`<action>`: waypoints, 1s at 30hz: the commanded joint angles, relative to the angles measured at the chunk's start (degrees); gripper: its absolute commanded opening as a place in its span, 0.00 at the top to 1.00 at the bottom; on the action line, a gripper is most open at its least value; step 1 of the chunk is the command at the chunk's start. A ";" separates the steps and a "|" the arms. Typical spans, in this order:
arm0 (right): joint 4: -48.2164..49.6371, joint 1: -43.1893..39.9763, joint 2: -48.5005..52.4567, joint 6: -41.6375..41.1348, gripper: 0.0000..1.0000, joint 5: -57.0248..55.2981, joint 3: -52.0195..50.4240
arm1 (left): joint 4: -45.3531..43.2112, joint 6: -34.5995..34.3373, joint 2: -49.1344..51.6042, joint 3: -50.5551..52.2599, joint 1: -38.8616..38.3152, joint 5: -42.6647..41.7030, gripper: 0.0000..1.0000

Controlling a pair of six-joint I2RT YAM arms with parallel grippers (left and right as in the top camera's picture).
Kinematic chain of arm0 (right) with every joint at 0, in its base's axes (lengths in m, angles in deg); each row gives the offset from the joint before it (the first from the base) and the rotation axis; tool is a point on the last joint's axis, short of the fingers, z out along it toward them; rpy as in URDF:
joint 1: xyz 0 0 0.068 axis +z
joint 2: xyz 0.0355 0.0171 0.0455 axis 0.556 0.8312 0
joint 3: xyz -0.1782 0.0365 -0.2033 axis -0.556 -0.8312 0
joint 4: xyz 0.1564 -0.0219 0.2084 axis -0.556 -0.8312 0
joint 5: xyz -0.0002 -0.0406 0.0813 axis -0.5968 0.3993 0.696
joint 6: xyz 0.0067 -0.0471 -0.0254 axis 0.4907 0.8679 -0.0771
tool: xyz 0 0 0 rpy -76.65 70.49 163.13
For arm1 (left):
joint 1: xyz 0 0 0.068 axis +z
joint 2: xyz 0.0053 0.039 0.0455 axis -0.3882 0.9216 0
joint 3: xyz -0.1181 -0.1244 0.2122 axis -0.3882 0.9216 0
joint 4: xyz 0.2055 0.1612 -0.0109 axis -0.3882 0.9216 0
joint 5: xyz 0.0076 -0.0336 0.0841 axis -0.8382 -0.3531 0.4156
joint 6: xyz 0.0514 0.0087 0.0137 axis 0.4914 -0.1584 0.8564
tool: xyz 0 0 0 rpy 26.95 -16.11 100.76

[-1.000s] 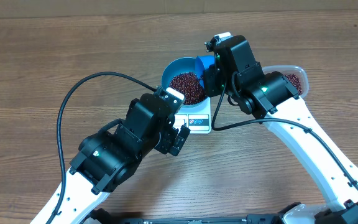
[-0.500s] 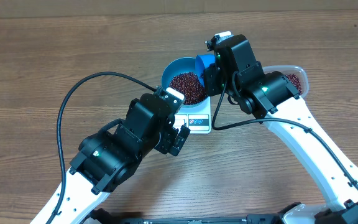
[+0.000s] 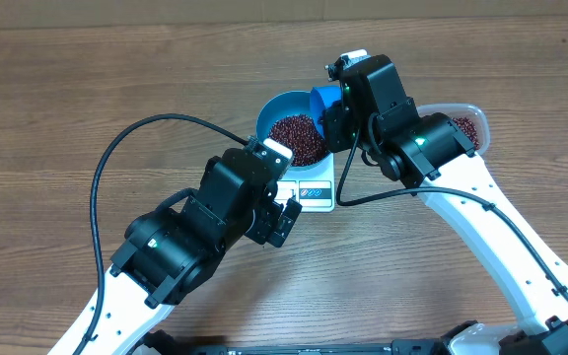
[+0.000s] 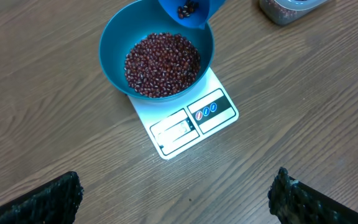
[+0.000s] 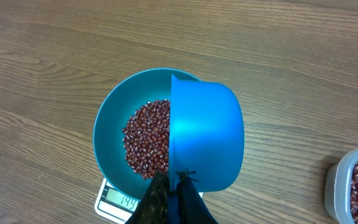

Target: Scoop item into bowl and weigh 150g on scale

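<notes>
The beans [image 3: 297, 138] heap in the bowl [image 3: 269, 110], which sits on the scale [image 3: 314, 192]. Over the bowl's two o'clock rim hangs a scoop [image 3: 323, 100], the right gripper [image 5: 173, 193] clamped on it. The left gripper [image 4: 174, 199], jaws wide apart, hovers at the scale's seven o'clock.

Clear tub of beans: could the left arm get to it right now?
Probably not easily. The tub lies beyond the right arm, and the right gripper holds the scoop over the bowl on the scale; the open left gripper would have to cross them.
</notes>
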 commanded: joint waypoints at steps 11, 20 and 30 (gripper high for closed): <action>-0.24 -0.26 -0.74 0.22 0.96 -0.52 1.01 | -0.02 -0.79 0.20 0.63 0.09 -0.70 0.01; -0.39 -0.22 -0.74 0.22 0.96 -0.55 0.98 | 0.00 -0.81 0.20 0.63 0.09 -0.70 0.01; 0.17 -0.22 -0.72 0.22 0.96 -0.09 0.98 | 0.00 -0.81 0.20 0.63 0.09 -0.70 0.01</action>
